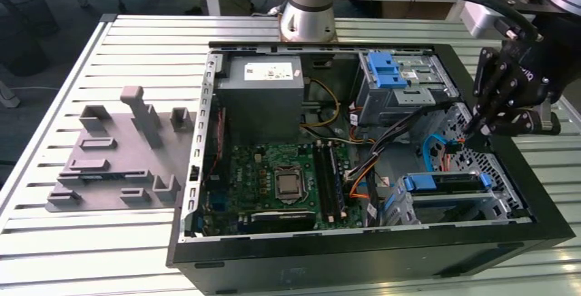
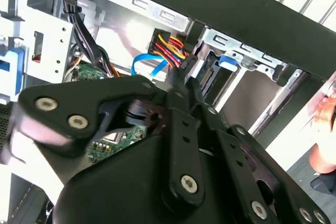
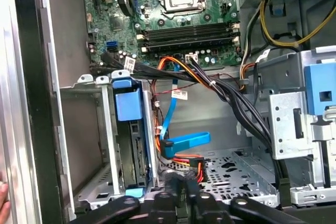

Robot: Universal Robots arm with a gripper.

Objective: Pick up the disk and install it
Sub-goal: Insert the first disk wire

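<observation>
The disk (image 1: pixel 442 182), framed by blue rails, sits inside the silver drive bay at the near right corner of the open computer case (image 1: pixel 363 241). In the first wrist view the disk (image 3: pixel 129 150) stands on edge in that bay under a blue tab. In the second wrist view I see its blue end (image 2: pixel 226 61). My gripper (image 1: pixel 472 130) hangs over the case's right side, a little behind the bay and apart from the disk. Its fingers (image 3: pixel 181 190) are shut, with nothing visible between them, just above the loose blue and orange cables (image 3: pixel 184 145). In the second wrist view the gripper (image 2: pixel 182 85) points down at those cables.
A grey power supply box (image 1: pixel 258 81) and a silver cage with a blue latch (image 1: pixel 395 78) fill the case's far side. The motherboard (image 1: pixel 281 180) lies in the middle. A grey fixture plate (image 1: pixel 118 153) rests on the slatted table at the exterior view's left. A person's hand (image 2: pixel 325 114) is close by.
</observation>
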